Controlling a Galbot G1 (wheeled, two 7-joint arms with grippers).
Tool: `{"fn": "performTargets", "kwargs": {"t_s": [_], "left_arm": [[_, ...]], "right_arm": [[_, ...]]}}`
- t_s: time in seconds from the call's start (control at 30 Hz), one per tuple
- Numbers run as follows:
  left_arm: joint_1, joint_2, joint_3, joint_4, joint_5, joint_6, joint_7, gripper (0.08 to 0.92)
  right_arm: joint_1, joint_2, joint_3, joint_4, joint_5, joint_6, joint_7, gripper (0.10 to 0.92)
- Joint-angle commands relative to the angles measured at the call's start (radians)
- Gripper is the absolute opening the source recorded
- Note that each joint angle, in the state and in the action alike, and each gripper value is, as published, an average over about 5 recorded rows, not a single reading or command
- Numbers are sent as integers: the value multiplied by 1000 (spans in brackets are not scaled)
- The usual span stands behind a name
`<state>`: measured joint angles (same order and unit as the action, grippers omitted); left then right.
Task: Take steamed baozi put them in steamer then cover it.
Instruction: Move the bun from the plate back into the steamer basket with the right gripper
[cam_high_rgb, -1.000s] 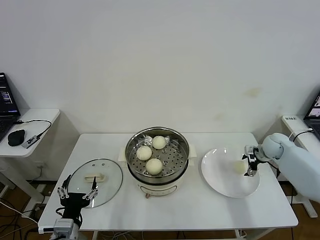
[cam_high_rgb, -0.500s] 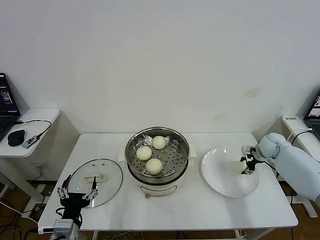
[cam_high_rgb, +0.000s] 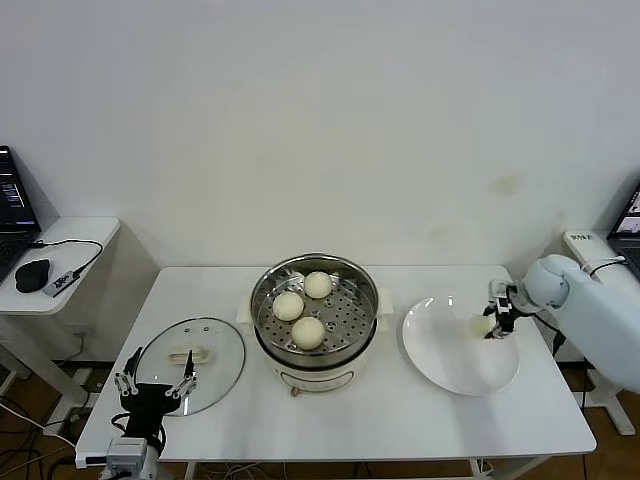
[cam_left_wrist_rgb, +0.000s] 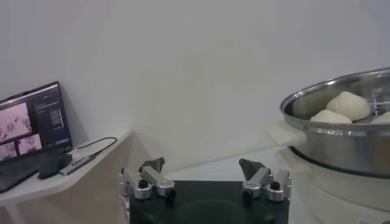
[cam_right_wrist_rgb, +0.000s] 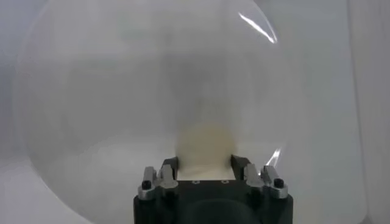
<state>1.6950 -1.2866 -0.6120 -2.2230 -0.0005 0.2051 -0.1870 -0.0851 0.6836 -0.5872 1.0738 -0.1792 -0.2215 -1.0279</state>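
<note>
Centrally, the steamer (cam_high_rgb: 317, 322) stands on the white table (cam_high_rgb: 380, 420) with three steamed baozi (cam_high_rgb: 307, 331) on its perforated tray. Right gripper (cam_high_rgb: 498, 318) sits over the far right edge of the white plate (cam_high_rgb: 450, 355), its two fingers closed around the fourth baozi (cam_right_wrist_rgb: 204, 146), which fills the gap between them. Left gripper (cam_high_rgb: 153, 385) hangs at the table's near-left corner, fingers spread and holding nothing, just beside the glass lid (cam_high_rgb: 190, 364) lying flat.
</note>
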Motion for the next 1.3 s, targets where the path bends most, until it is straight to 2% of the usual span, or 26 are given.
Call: {"fn": "performTargets", "kwargs": {"t_s": [0.03,0.4,0.73,1.03,1.3], "left_arm": [[1,-1,2,-2,0,0,0,823],[2,-3,2,-10,-1,-1,1,823],[-5,-11,4,-11,0,0,1,823],[-7,-17,-1,-12,0,-1,1,823],[-14,-19,-4,-11,-3,-2,0,823]], "right_arm": [[294,-77,-217,182,213,-83,-1,568],[726,-25,-569,397,514,-237,60,577],[728,100,-645,538,744,-394,201,577],[646,231,-632,495,857,-488,326,577],[566,358,-640,387,839,-505,358,577]]}}
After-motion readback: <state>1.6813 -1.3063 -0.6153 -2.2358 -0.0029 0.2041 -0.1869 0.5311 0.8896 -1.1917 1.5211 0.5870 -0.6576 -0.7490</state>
